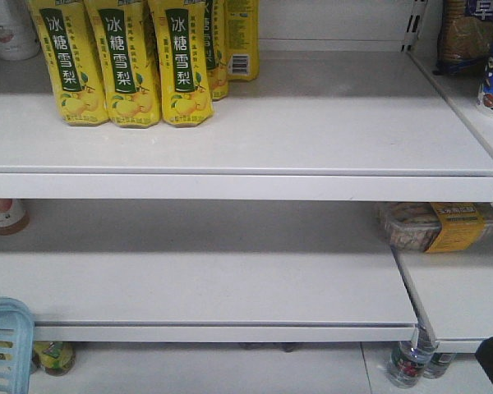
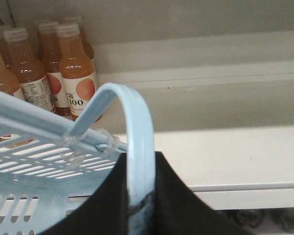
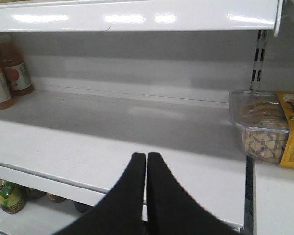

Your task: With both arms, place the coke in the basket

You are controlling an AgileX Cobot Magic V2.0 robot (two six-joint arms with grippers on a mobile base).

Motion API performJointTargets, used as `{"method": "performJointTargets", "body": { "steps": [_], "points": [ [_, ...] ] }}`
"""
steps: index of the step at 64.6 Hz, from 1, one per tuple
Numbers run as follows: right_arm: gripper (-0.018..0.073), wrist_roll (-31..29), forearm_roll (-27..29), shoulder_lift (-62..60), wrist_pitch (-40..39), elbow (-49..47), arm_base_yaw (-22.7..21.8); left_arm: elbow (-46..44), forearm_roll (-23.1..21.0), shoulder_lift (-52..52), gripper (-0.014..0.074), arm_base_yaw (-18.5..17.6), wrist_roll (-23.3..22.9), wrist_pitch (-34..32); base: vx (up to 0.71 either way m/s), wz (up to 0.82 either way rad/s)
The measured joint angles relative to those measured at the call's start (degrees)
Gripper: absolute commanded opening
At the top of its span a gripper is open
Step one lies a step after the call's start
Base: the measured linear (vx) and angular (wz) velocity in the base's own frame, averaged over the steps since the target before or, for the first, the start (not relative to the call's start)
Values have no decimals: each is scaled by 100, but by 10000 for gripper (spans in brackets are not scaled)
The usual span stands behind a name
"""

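Basket point(image 2: 24, 166): lower left of the left wrist view; its handle point(image 2: 139, 147) arches up through the left gripper point(image 2: 139, 208), clamped between the jaws.
Right gripper point(image 3: 146, 161): bottom centre, fingers pressed together, empty, over the white shelf point(image 3: 88, 142).
Coke: not visible in any view.

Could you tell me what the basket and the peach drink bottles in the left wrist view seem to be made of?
The basket looks like light blue moulded plastic with a smooth, faintly glossy finish: slotted walls and a thin handle bent in one curved strip. The peach drink bottles appear to be clear plastic, possibly glass, since orange liquid shows through; they carry printed labels and pale caps.
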Motion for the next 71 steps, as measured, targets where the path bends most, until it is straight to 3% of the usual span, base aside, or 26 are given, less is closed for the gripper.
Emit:
{"method": "performJointTargets", "body": {
  "steps": [71],
  "points": [
    [-9, 0, -113, 0, 0, 0, -19, 0, 4, 0, -6, 0, 5, 42, 0, 0]
  ]
}}
